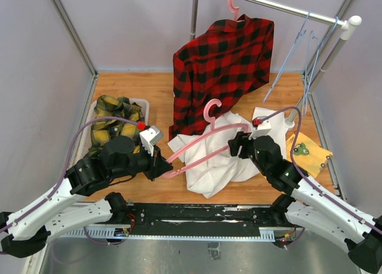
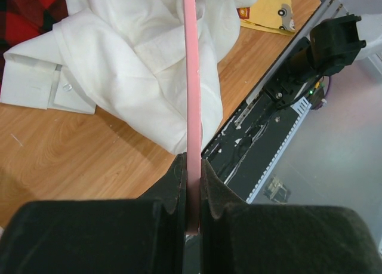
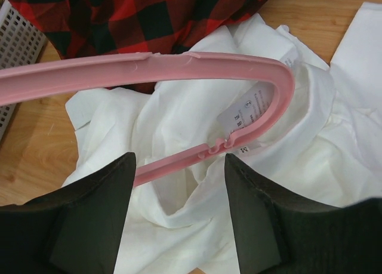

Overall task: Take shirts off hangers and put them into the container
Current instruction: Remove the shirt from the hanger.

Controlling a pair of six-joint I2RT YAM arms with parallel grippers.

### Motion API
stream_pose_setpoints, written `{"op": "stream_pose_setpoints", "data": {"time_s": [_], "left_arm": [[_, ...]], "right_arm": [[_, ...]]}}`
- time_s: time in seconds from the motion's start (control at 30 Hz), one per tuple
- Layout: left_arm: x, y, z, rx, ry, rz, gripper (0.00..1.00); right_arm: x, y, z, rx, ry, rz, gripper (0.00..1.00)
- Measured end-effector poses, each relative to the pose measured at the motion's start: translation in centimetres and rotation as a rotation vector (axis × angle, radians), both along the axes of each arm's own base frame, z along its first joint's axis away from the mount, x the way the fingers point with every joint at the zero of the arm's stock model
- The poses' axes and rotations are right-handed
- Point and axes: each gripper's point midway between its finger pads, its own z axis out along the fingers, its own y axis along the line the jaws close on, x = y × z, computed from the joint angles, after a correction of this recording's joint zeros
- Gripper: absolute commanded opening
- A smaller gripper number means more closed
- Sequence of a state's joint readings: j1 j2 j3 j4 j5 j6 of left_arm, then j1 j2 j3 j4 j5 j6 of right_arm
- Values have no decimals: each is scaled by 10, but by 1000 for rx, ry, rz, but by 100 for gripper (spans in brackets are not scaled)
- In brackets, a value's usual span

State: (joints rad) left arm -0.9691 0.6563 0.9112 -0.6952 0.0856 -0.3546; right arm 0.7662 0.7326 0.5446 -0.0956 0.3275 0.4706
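While a yellow shirt [image 1: 113, 123] lies in the basket [image 1: 145, 102] at left, the red shirt [image 1: 221, 65] hangs upper centre. The white shirt [image 1: 218, 163], mid-frame, seems already off its hanger [image 3: 179, 64], which my left gripper [image 2: 192, 166] pinches, right gripper [image 3: 179, 160] spread above.

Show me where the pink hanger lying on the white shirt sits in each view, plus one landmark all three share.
Top external: pink hanger at table centre, left end in the left gripper.
Left wrist: pink hanger rises up the middle from between the shut jaws.
Right wrist: pink hanger arcs across the upper middle, just beyond the open right gripper.
Shared landmark: the white shirt beneath it.
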Motion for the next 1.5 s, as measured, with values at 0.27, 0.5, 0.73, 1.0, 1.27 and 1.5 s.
{"op": "stream_pose_setpoints", "data": {"time_s": [0.27, 0.5, 0.73, 1.0, 1.27, 1.5], "left_arm": [[-1, 0, 2, 0, -5, -9, 1], [-6, -3, 2, -4, 11, -40, 1], [-10, -7, -1, 1, 32, -67, 1], [-11, -10, -6, 14, 50, -81, 1], [-12, -9, -5, 14, 51, -82, 0], [-9, -6, -7, 23, 45, -61, 1]], "right_arm": [[9, -15, -15, 118, 20, -186, 58], [15, -21, -33, 140, 62, -287, 57], [20, -22, -32, 145, 48, -312, 52], [23, -33, -49, 54, 83, -377, 42], [24, -40, -65, -47, 134, -417, 16], [26, -36, -58, -55, 133, -402, 1]]}}
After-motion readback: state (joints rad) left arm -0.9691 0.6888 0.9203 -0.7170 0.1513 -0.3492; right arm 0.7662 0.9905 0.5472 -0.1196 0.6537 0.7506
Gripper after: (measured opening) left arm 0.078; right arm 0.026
